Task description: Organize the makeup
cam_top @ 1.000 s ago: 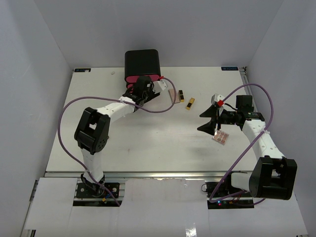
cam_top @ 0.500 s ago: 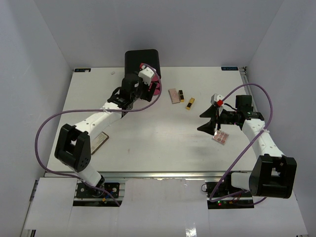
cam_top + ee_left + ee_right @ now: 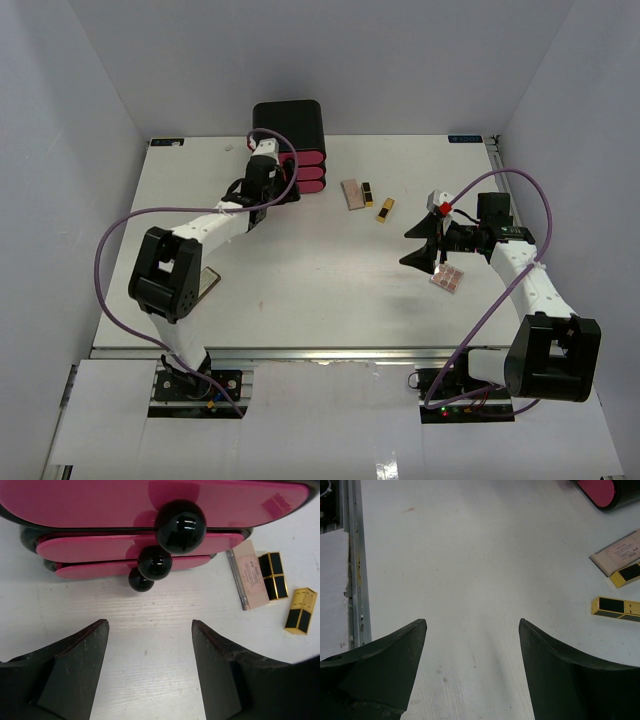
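Two black-and-gold lipsticks (image 3: 368,194) (image 3: 385,209) lie beside a flat beige-pink case (image 3: 351,193) on the table right of the box. They also show in the left wrist view: lipsticks (image 3: 273,575) (image 3: 300,611) and case (image 3: 247,575). The square pink-brown eyeshadow palette (image 3: 447,279) lies under my right arm. A flat tan compact (image 3: 206,285) lies by my left arm's elbow. My left gripper (image 3: 270,188) is open and empty, just in front of the pink drawers' black knobs (image 3: 155,563). My right gripper (image 3: 412,245) is open and empty above bare table. The tube and pump bottle are out of view.
The black box with three pink drawers (image 3: 300,170) stands at the back centre; its drawers fill the top of the left wrist view (image 3: 125,547). White walls close in the table on three sides. A purple cable loops off each arm.
My left arm has swung and its gripper has turned in front of the drawers, uncovering the drawer fronts. The right arm has not moved.
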`<move>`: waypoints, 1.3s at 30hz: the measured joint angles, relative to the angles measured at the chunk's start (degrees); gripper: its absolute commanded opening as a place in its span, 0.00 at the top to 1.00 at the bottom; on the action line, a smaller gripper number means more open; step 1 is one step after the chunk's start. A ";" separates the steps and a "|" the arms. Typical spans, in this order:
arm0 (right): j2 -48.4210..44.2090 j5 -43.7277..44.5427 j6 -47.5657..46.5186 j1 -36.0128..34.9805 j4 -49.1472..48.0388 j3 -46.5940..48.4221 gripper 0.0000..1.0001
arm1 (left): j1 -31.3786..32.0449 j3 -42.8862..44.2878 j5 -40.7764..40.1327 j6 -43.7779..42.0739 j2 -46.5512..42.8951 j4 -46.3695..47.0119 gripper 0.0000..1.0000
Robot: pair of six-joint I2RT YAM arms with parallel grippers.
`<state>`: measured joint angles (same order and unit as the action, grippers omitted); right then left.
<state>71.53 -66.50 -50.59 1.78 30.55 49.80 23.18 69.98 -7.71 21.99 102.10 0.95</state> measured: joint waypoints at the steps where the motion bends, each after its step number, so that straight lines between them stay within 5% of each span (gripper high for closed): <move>1: 0.00 0.03 0.01 0.00 0.00 0.00 0.19 | 0.00 0.79 -0.25 0.56 1.35 0.07 0.23; 27: 0.61 0.42 0.00 0.00 0.00 0.00 0.19 | -0.57 8.51 -2.35 3.59 12.03 6.82 0.33; 39: 0.61 0.53 0.00 0.00 0.00 0.00 0.19 | -0.57 8.74 -2.15 3.99 12.03 6.36 0.77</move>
<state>72.14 -65.97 -50.59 1.78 30.55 49.80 22.61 78.71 -9.85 25.98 114.13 7.31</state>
